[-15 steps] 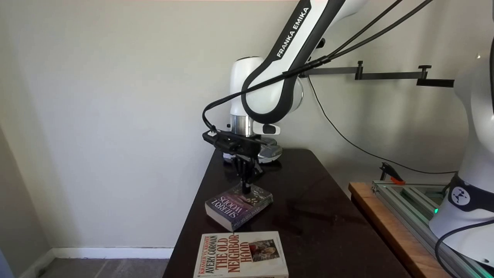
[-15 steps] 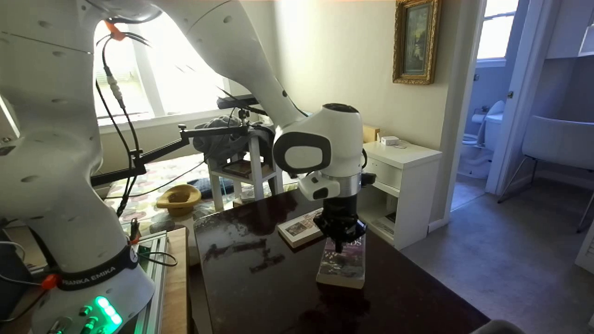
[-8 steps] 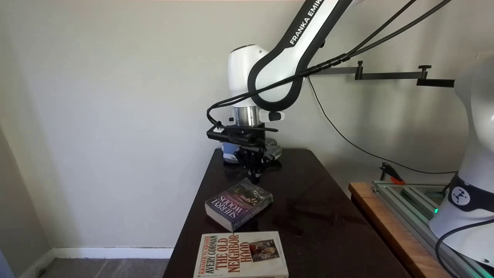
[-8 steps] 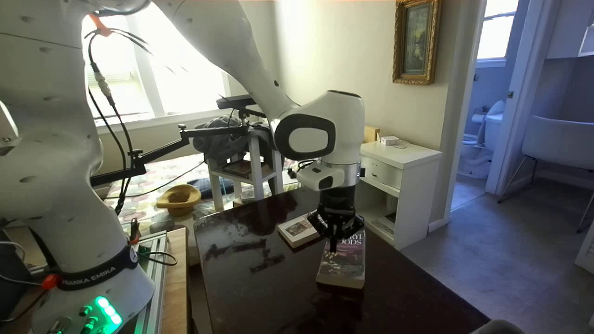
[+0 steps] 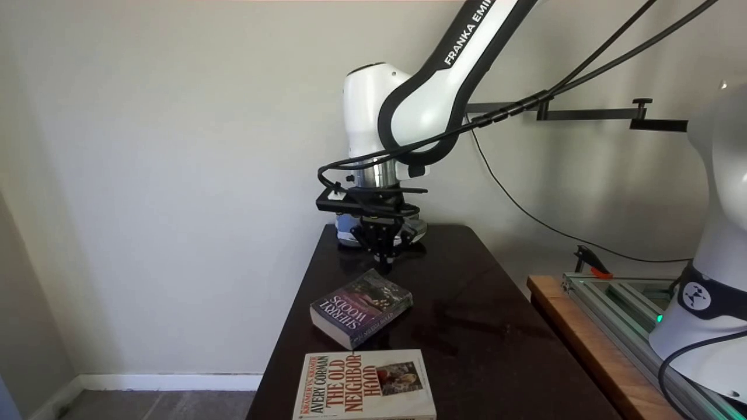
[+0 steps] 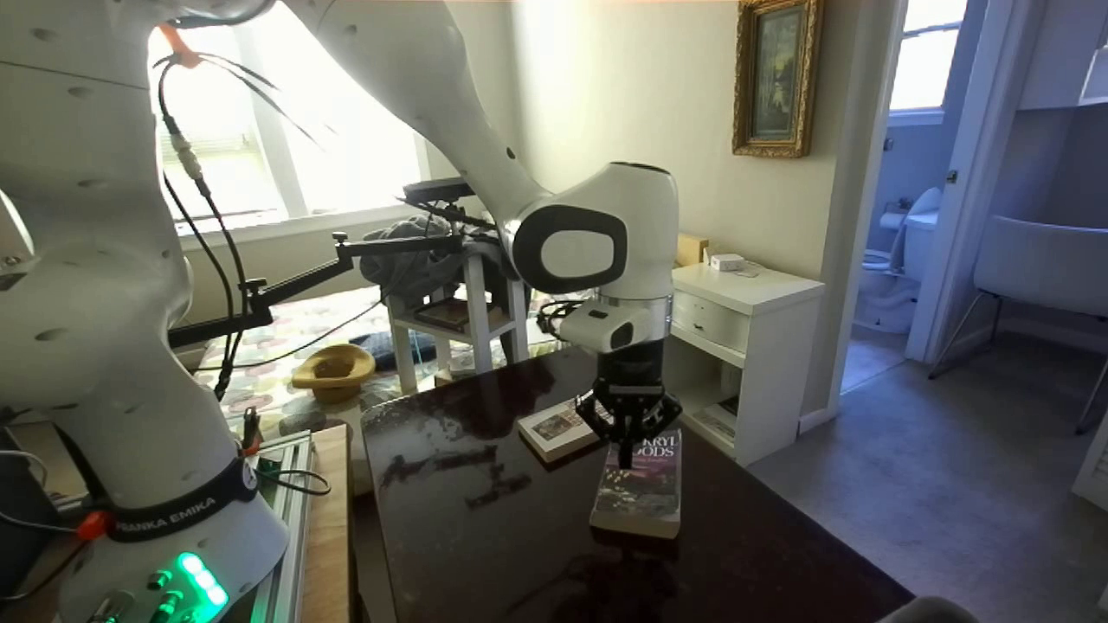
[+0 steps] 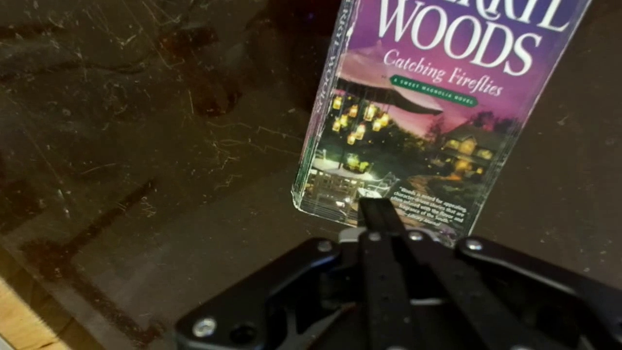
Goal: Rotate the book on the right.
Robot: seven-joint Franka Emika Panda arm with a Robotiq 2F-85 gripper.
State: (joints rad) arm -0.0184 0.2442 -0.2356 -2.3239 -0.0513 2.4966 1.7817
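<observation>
The Catching Fireflies paperback (image 6: 645, 495) lies flat, on the right in an exterior view; the gripper (image 7: 376, 204) is closed, empty. Probably light but slippery; best contact is perhaps at the spine (image 7: 325, 82).

Dk tbl (image 5: 484, 350) holds purple bk (image 5: 365, 306), cream bk (image 5: 365, 388) (plus gray item (image 5: 419, 229))

The window (image 6: 346, 169) is bright; a framed picture (image 6: 776, 82) hangs on the wall (image 6: 632, 95); a white cabinet (image 6: 779, 372) stands near an edge of the table (image 6: 459, 554).
</observation>
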